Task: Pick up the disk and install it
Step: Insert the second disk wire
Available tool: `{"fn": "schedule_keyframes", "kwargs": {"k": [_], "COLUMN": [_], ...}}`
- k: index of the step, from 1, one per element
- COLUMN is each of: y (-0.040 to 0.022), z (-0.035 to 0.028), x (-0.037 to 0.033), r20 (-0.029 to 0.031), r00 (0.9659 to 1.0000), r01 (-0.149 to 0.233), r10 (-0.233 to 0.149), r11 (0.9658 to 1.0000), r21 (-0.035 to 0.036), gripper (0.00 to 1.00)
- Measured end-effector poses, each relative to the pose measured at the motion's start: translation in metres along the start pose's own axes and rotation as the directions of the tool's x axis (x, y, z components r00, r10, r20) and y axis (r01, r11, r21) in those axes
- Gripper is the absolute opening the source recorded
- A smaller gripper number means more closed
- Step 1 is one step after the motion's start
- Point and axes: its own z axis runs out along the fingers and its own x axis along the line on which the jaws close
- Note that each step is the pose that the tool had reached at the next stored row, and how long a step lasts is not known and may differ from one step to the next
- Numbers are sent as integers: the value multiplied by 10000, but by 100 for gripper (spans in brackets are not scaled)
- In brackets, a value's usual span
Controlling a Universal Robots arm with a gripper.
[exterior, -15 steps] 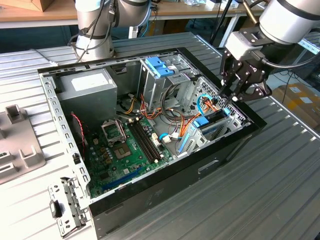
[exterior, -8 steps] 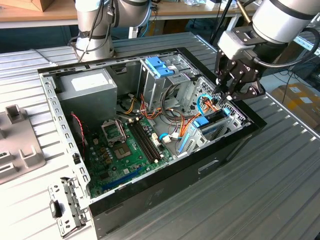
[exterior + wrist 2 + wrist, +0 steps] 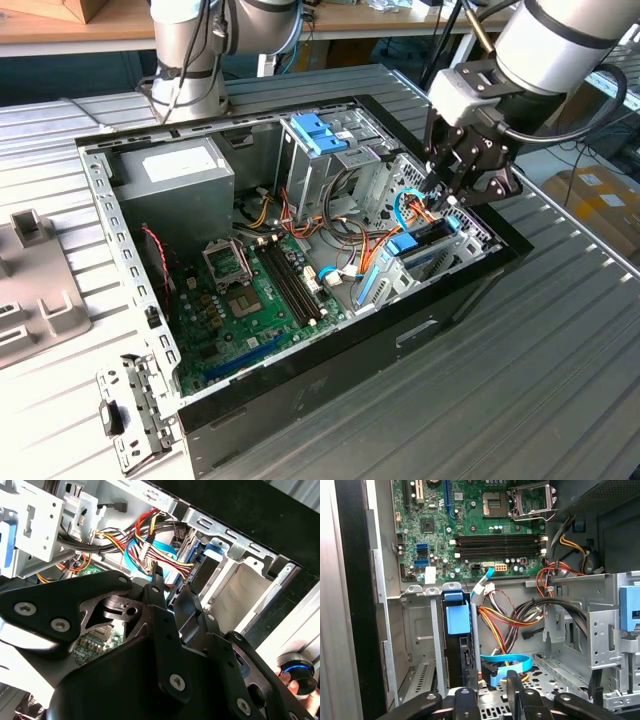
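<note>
The disk (image 3: 428,243) stands on edge in the drive bay at the front corner of the open computer case (image 3: 470,290), on the exterior view's right. Its dark body (image 3: 456,652) sits in a light-blue carrier, and the brighter blue tab (image 3: 457,619) points toward the motherboard. My gripper (image 3: 447,200) hangs just above the disk's far end, beside the orange and blue cables. Both wrist views show the black fingers (image 3: 468,696) slightly apart with nothing clamped between them. The gripper (image 3: 170,587) is open over the bay, and the gripper (image 3: 492,692) has the case's perforated metal floor behind its gap.
A bundle of orange, red and blue cables (image 3: 507,662) lies right beside the fingers. The tall metal cage with a blue latch (image 3: 320,135) rises in the middle of the case. The green motherboard (image 3: 250,290) and grey power supply (image 3: 175,170) fill the exterior view's left side. A loose metal bracket (image 3: 130,410) lies outside.
</note>
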Motion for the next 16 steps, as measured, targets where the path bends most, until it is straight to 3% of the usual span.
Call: {"fn": "schedule_keyframes", "kwargs": {"k": [12,13,15,16], "y": [31,31,31,31], "z": [43,43,45,45], "x": [9,9,9,9], "r20": [1,0,1,0], "r00": [10000,10000,10000,10000], "r01": [1,0,0,1], "r10": [-1,0,0,-1], "r11": [10000,10000,10000,10000], "r21": [0,0,0,0], "gripper": [36,35,22,22]}}
